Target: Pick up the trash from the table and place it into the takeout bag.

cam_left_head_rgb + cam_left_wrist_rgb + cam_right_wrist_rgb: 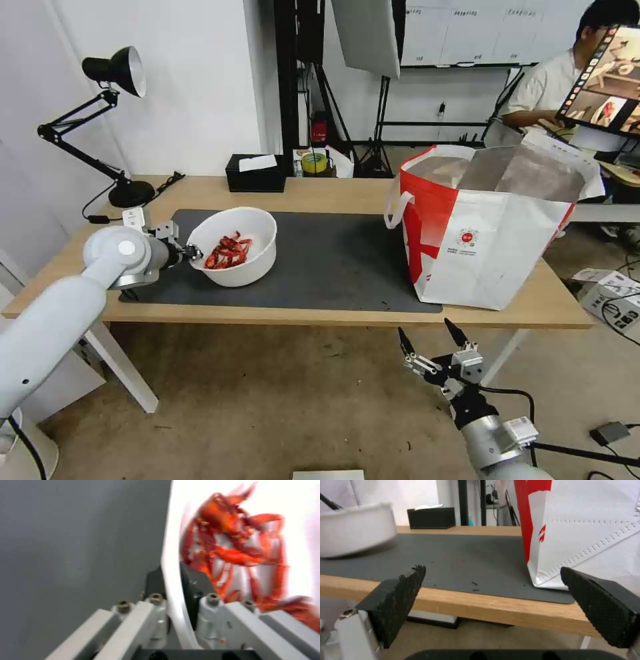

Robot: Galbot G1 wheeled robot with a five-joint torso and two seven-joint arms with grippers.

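A white round bowl (247, 230) holding red crayfish shells (228, 252) is on the left part of the dark grey mat (333, 267) of the table (320, 193). My left gripper (190, 252) is shut on the bowl's left rim. In the left wrist view, one finger (153, 582) presses outside the bowl's rim (170, 542) and the other is inside beside the shells (233, 547). The takeout bag (493, 233) stands open at the table's right end. My right gripper (430, 337) is held open in front of the table's front edge, its pads (405, 592) apart before the bag (586, 530) and the bowl (353, 540).
A black tissue box (255, 173) sits at the table's back edge, and a tape roll is behind the table. A black desk lamp (113, 73) stands at the back left corner. Boxes and cables (613, 293) lie on the floor to the right.
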